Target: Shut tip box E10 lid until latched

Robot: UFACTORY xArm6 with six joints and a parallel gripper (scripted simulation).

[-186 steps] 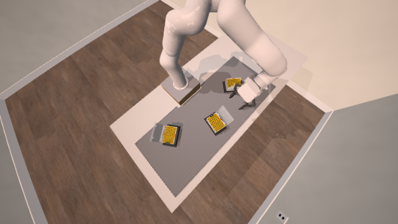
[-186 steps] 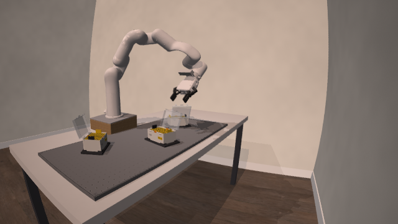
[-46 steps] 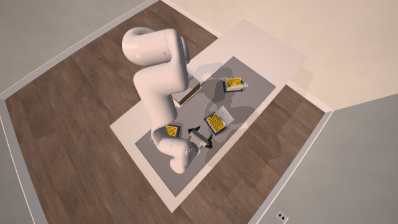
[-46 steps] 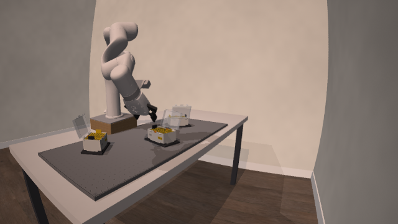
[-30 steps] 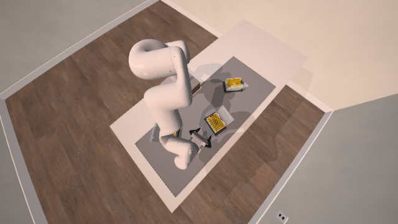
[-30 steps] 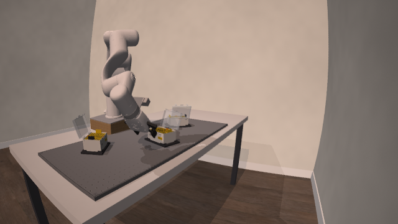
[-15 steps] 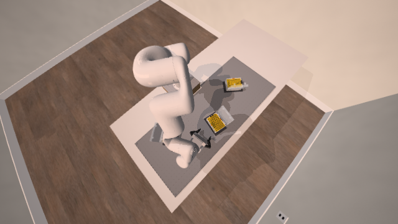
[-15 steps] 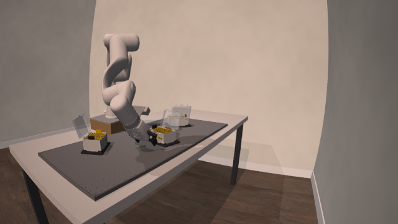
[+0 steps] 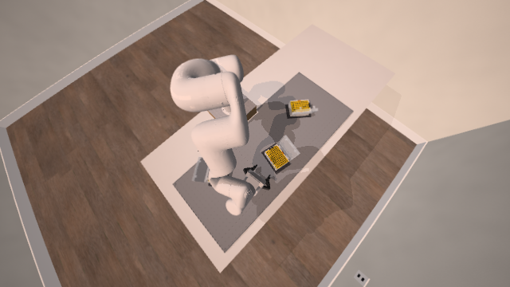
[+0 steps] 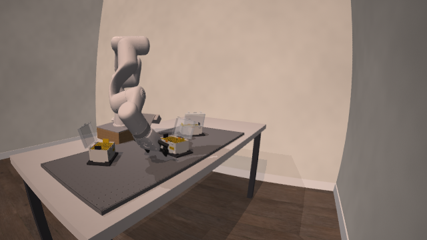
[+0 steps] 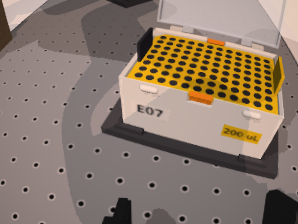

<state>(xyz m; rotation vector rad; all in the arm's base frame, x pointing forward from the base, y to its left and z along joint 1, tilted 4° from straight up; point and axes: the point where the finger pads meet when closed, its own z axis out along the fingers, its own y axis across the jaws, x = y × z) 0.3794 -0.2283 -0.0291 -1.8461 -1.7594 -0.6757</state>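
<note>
My gripper is open and empty, low over the mat in front of the middle tip box [image 11: 202, 90]. The white sticker [image 11: 150, 111] on its near wall reads E07. The same box shows in the overhead view [image 9: 276, 156] and the side view [image 10: 175, 144], with the gripper [image 9: 257, 177] [image 10: 155, 147] just short of it. A second open box [image 9: 300, 107] [image 10: 195, 125] stands farther along. The third open box [image 10: 101, 151] is mostly hidden behind my arm in the overhead view. Their stickers are unreadable.
All boxes sit on black holder plates on a grey perforated mat [image 10: 140, 167] over a white table. My arm's brown base block [image 10: 111, 131] stands at the table's back edge, between the third box and the middle one.
</note>
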